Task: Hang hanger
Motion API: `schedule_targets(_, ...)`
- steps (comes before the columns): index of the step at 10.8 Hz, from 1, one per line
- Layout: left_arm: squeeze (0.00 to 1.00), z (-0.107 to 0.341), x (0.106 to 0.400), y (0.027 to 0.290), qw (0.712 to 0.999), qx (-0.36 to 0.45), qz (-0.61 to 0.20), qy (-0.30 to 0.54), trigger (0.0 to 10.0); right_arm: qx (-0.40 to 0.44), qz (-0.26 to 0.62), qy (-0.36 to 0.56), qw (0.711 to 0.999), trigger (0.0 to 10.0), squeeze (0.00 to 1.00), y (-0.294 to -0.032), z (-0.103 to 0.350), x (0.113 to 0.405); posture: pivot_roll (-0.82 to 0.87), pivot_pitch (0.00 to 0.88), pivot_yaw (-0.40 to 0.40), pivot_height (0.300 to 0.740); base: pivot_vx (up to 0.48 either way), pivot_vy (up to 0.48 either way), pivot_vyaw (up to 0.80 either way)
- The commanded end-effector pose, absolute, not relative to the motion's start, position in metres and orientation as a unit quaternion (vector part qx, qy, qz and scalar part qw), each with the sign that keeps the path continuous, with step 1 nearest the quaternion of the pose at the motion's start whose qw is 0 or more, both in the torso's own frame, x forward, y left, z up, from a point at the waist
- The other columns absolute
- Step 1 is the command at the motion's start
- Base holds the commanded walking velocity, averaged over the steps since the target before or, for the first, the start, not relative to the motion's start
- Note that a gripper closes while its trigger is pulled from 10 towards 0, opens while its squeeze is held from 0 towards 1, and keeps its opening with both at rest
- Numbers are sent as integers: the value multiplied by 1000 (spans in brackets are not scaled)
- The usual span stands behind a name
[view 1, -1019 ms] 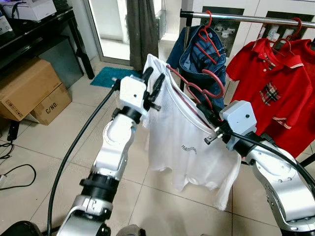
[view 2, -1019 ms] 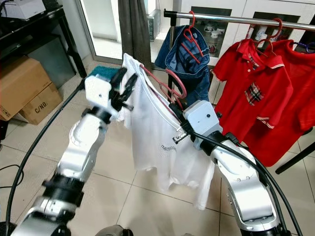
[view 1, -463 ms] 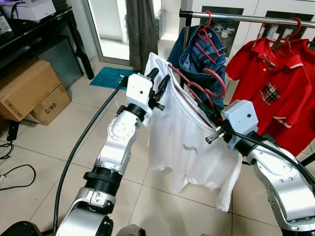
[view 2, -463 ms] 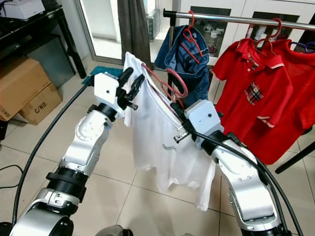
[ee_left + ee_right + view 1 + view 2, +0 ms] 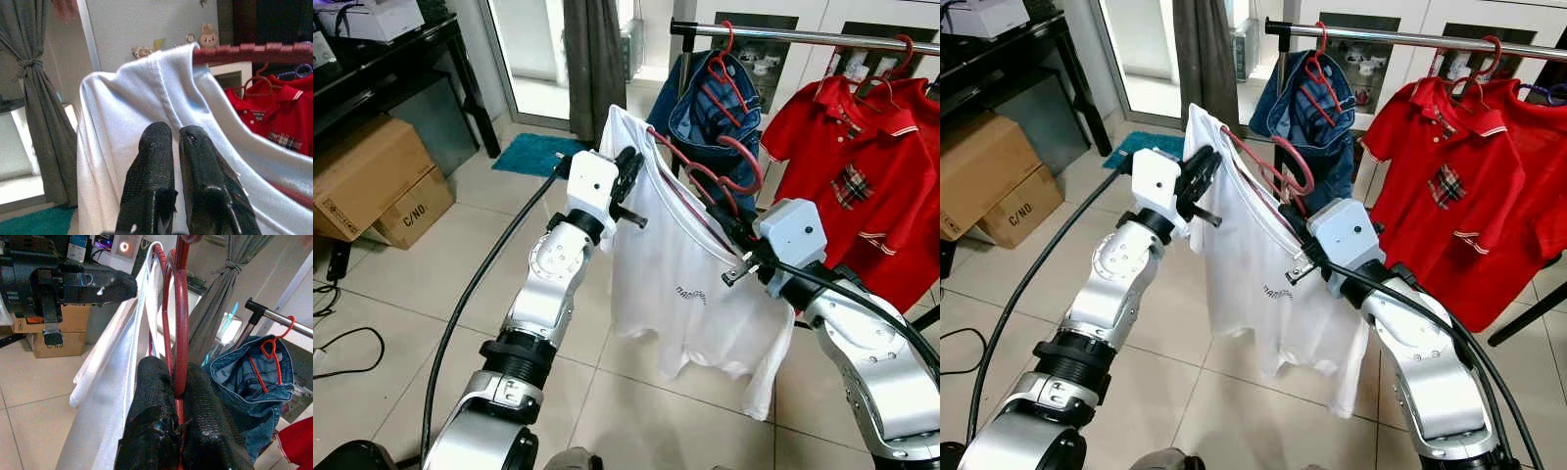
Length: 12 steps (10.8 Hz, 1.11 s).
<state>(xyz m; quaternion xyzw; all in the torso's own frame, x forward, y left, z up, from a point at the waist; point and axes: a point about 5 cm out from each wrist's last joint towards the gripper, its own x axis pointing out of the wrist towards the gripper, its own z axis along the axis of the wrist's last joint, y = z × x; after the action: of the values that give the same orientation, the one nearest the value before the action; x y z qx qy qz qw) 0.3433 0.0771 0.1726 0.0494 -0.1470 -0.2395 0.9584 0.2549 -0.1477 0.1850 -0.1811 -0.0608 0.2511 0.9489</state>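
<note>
A white T-shirt (image 5: 680,284) hangs on a red hanger (image 5: 729,157) that I hold up in front of the clothes rail (image 5: 803,34). My right gripper (image 5: 713,213) is shut on the hanger's neck just below the hook; the right wrist view shows the red wire pinched between its fingertips (image 5: 176,369). My left gripper (image 5: 628,164) is at the shirt's left shoulder with its fingers (image 5: 155,142) shut on the white cloth at the seam. The hook sits below the rail and in front of the denim garment (image 5: 715,108).
On the rail hang the denim garment on a red hanger and two red polo shirts (image 5: 862,166). Cardboard boxes (image 5: 372,181) and a black shelf (image 5: 401,59) stand at the left. A teal mat (image 5: 533,152) and a grey curtain (image 5: 597,59) lie behind. Cables (image 5: 333,343) cross the floor.
My left gripper has moved slightly right at the shirt's shoulder and shut on the cloth; earlier its fingers were apart. The right gripper and hanger have barely moved.
</note>
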Motion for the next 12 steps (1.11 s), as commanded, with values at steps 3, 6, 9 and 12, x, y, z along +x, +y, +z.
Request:
schedule_targets(3,0,181,345,71,951,54,-261,-157,0,-176,254,-91,947,0,0,-147,197,255,-28,1,47,740,0,0,0)
schedule_targets(6,0,176,335,70,946,57,-276,-160,0,-169,261,-65,948,0,0,-140,188,259,-18,0,49,740,0,0,0)
schedule_targets(9,0,176,334,81,957,67,-237,-154,10000,-147,263,-47,952,0,0,-136,183,262,-18,23,31,740,0,0,0)
schedule_targets(12,1000,177,331,81,952,111,-240,-157,10000,-97,247,-28,964,0,0,-137,176,259,-29,19,46,740,0,0,0)
